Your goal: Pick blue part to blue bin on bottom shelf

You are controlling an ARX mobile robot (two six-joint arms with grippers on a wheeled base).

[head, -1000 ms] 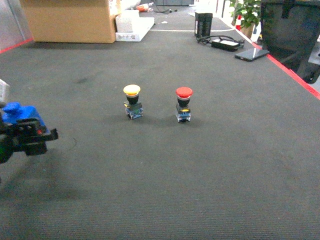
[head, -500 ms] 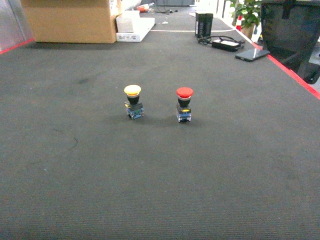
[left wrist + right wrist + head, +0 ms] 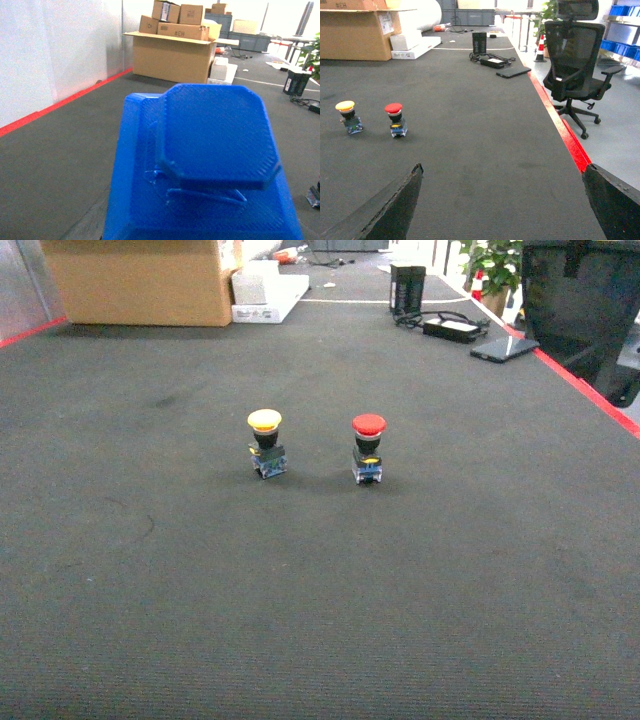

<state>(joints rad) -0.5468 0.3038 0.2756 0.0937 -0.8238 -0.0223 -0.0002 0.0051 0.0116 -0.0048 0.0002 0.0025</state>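
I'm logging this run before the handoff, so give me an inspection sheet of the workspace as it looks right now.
Surface: dark grey carpet, red tape line along its right edge.
Job's things: blue part fills the left wrist view; blue bins on a shelf rack at the far right.
Clutter: yellow push-button and red push-button upright, side by side, apart.
Grippers: left tool hidden by the part; right tool open, empty.
Cables: black cords by a black box at the far edge.
Surroundings: cardboard box, office chair, potted plant.
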